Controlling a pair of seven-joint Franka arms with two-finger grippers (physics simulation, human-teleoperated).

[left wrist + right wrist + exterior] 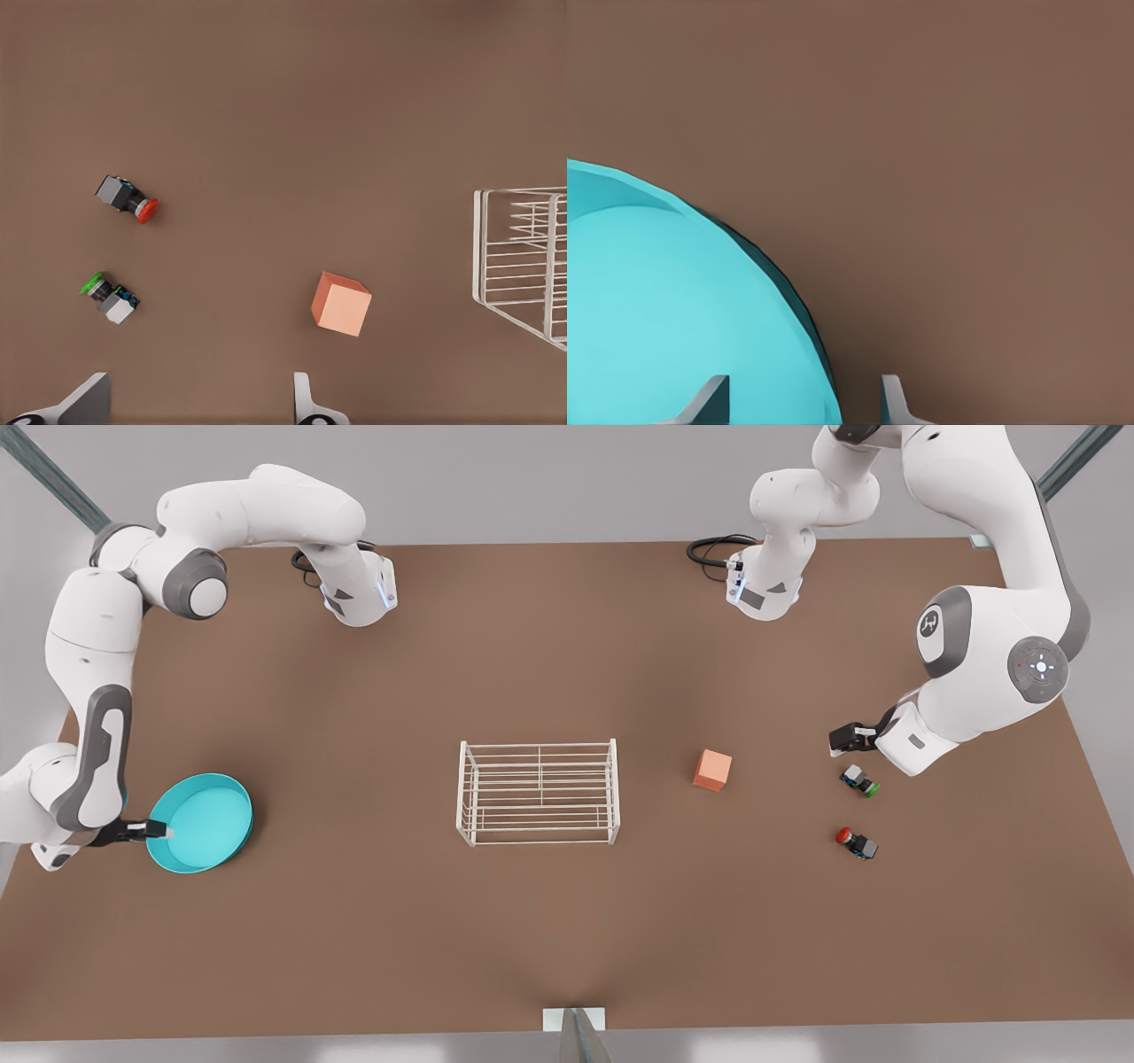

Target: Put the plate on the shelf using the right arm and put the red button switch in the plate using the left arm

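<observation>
Right hand (168, 831) is straddling the plate (202, 822) rim, fingers spread; left hand (837, 738), released, is hovering just beside the green button switch (856, 843).

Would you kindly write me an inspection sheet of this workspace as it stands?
Surface: brown table, flat and bare between items.
Job's things: plate on the table at the front view's left; shelf standing mid-table, nothing on it; red button switch lying on its side at the front view's right.
Clutter: orange cube beside the shelf; green button switch near the red one.
Grippers: right gripper open, fingers astride the plate's rim; left gripper open, above the table near the green switch.
Cables: black loops at both arm bases.
Surroundings: grey floor, metal struts at the corners.
</observation>
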